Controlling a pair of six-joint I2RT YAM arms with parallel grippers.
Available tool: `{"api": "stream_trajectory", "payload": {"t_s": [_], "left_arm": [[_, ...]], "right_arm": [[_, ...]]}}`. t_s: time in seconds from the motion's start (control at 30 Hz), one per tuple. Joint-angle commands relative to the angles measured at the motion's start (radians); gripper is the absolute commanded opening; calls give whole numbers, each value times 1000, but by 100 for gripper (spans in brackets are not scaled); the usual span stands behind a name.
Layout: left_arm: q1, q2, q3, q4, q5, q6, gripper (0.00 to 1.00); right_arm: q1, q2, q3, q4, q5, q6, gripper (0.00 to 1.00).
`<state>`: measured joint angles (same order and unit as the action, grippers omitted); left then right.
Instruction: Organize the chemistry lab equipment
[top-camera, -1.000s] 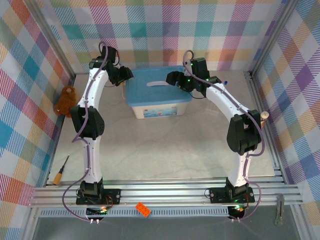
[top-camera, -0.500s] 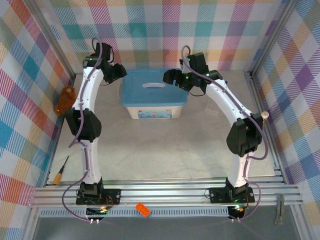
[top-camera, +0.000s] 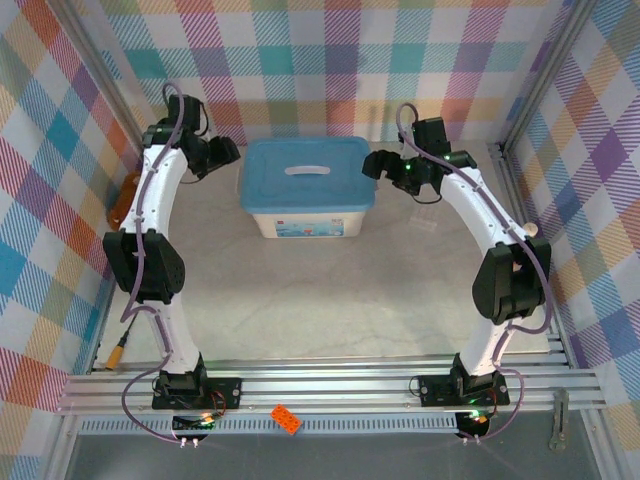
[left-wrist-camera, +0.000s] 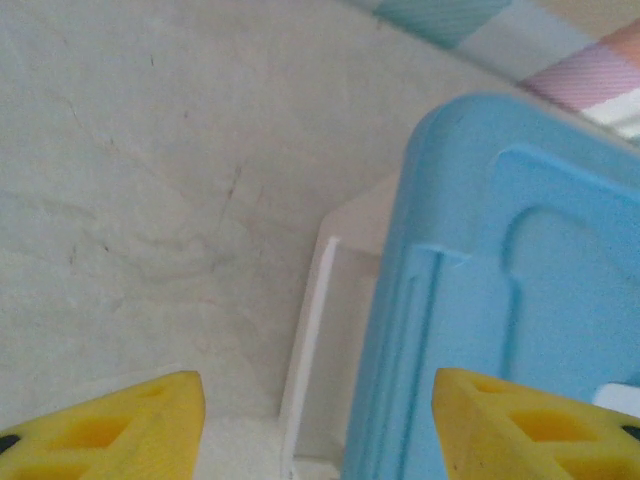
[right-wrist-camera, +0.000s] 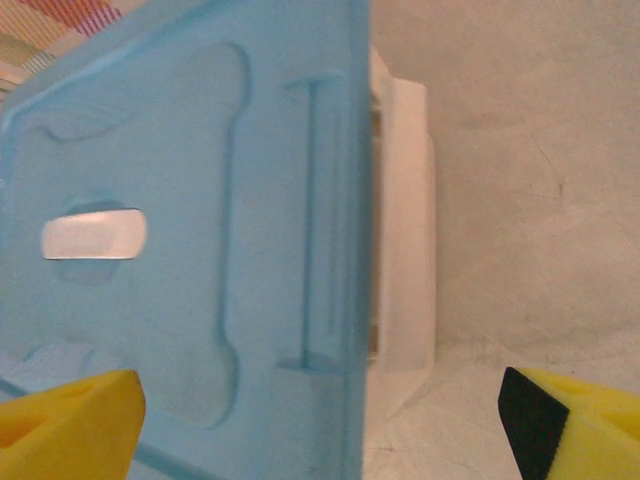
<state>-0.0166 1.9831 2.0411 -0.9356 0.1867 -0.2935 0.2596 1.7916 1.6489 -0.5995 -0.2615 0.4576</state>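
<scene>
**Visitor:** Where does the left claw (top-camera: 224, 152) stand?

**Guide:** Beside the storage box (top-camera: 305, 190), which lies just to that claw's right, near it but apart. Seen from the left wrist, the claw (left-wrist-camera: 330, 430) is released. Its fingertips (left-wrist-camera: 120, 430) are spread wide with nothing gripped. Beyond the gap between them lie the box's edge and bare tabletop (left-wrist-camera: 150, 180).

**Visitor:** And the right claw (top-camera: 373, 166)?

**Guide:** The mirror case. The box sits just to that claw's left, close but not touched. From the right wrist this claw (right-wrist-camera: 320, 425) is likewise released, with its fingertips (right-wrist-camera: 575, 425) far apart and empty. The blue lid (right-wrist-camera: 180, 200) and the box's white wall (right-wrist-camera: 405, 230) lie beyond the gap.

**Visitor:** Where is the chemistry lab equipment?

**Guide:** I cannot tell. The lid is seated on the box between the two claws, and it covers whatever is inside.

**Visitor:** Anything else?

**Guide:** An orange brick (top-camera: 286, 419) lies by the arm bases, well apart from both claws, on the side away from the box.
</scene>
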Motion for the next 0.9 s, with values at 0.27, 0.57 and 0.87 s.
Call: {"api": "stream_trajectory", "payload": {"t_s": [0.27,0.57,0.87], "left_arm": [[45,31,-125,154,196,10,70],[73,89,-163,242,357,-17,72],[80,71,-290,415,523,-75,73]], "right_arm": [[-32,109,32,80,-117,2,93],[-41,184,92,100,-172,11,93],[-44,218,103,135,-236,26,92]]}}
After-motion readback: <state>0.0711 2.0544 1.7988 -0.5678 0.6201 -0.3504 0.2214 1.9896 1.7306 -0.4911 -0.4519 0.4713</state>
